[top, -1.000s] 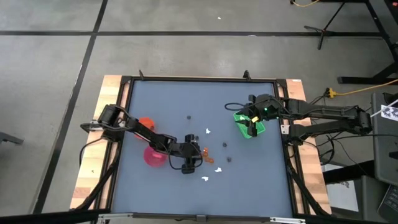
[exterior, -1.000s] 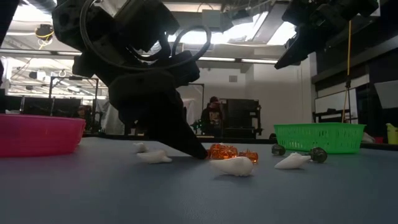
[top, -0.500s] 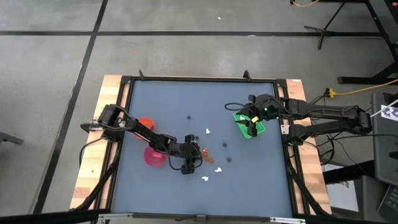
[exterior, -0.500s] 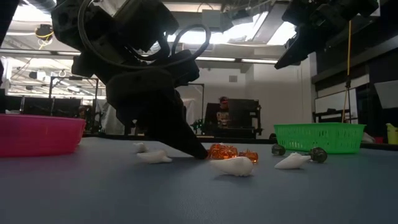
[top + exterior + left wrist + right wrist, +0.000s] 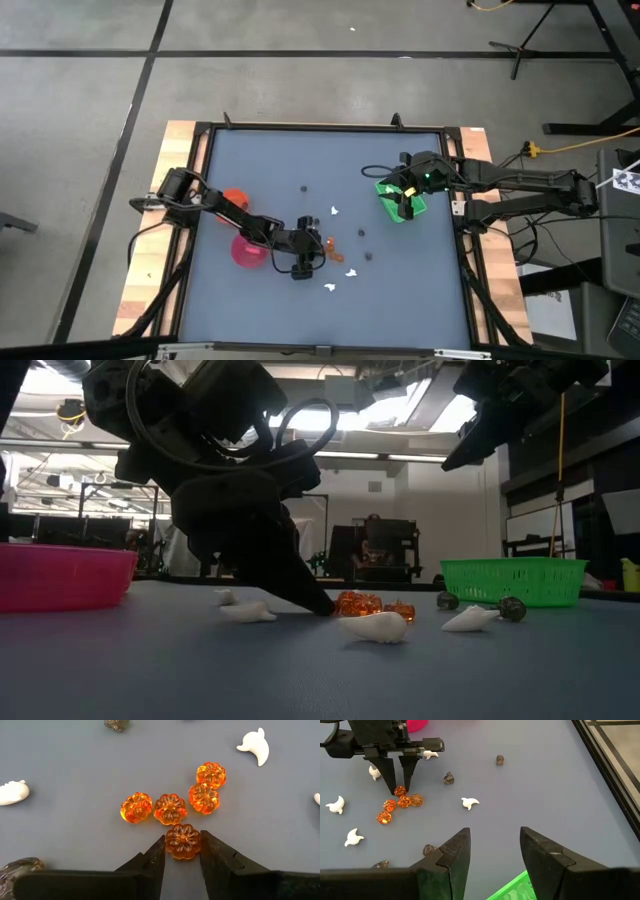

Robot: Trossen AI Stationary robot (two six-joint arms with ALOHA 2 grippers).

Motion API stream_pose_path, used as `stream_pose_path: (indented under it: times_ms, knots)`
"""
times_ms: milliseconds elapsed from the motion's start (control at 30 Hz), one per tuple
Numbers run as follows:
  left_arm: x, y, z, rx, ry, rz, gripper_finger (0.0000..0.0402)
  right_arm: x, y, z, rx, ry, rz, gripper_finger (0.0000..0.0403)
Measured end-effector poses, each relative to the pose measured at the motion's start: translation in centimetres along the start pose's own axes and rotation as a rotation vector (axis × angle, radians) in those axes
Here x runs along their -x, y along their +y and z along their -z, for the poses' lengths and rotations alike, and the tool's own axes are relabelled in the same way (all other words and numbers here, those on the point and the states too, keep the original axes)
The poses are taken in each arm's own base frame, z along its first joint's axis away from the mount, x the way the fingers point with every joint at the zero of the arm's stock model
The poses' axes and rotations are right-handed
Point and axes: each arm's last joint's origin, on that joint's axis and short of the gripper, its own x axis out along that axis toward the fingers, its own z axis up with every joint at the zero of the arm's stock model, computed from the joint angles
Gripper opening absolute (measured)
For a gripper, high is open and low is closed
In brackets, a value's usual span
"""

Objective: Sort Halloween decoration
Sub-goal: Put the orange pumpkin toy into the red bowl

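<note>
The Halloween decoration lies scattered mid-table: a cluster of orange pumpkin pieces (image 5: 170,809), white ghost pieces (image 5: 255,746) (image 5: 335,211) and dark roundish pieces (image 5: 362,234). My left gripper (image 5: 318,248) (image 5: 183,837) is down at the table, next to the orange cluster, shut on one orange pumpkin piece (image 5: 183,841). My right gripper (image 5: 492,852) hovers open and empty over the green tray (image 5: 400,198). The pink bowl (image 5: 247,250) and the orange bowl (image 5: 234,199) stand to the left of the pieces. My left gripper pinches one orange pumpkin piece by its two opposite sides (image 5: 170,845) between its two fingers (image 5: 156,857). The fingers slant down to it from the table's left. The piece lies flat on the table, just clear of the other orange pieces.
The green tray (image 5: 512,580) sits near the table's right edge, with two dark pieces (image 5: 447,600) in front of it in the low view. The pink bowl (image 5: 60,575) is close in front of my left arm. A raised frame runs round the table.
My left gripper has closed in place; neither my right gripper nor any piece has moved. A person far behind the table has walked to the right.
</note>
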Motion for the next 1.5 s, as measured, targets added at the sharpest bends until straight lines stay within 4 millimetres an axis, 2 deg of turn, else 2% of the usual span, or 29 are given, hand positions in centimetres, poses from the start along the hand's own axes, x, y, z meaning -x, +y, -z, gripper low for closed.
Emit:
stream_pose_path:
  times_ms: [267, 533, 700, 900, 1133, 1367, 1500]
  knots:
    - [0.3, 0.0, -0.3, 0.003, -0.012, 0.002, 0.0085, 0.0, 0.0, 0.0, 0.000, 0.000, 0.000, 0.0172]
    - [2.0, 0.1, -2.0, 0.018, -0.074, 0.006, 0.0085, 0.0, 0.0, 0.0, 0.000, 0.000, 0.000, 0.0172]
    - [3.7, 0.2, -3.4, 0.027, -0.114, 0.017, 0.0085, 0.0, 0.0, 0.0, 0.000, 0.000, 0.000, 0.0172]
    - [7.0, 0.6, -5.4, 0.039, -0.166, 0.027, 0.0085, 0.0, 0.0, 0.0, 0.000, 0.000, 0.000, 0.0172]
    - [11.7, 1.4, -6.5, 0.035, -0.136, 0.020, 0.0085, 0.0, 0.0, 0.0, 0.000, -0.001, 0.001, 0.0172]
    - [16.4, 2.5, -6.2, 0.033, -0.054, 0.010, 0.0085, 0.0, 0.0, 0.0, 0.000, 0.000, 0.004, 0.0172]
    - [18.4, 3.1, -5.2, 0.121, 0.035, -0.009, 0.0085, 0.0, 0.0, 0.0, 0.000, 0.000, 0.004, 0.0172]
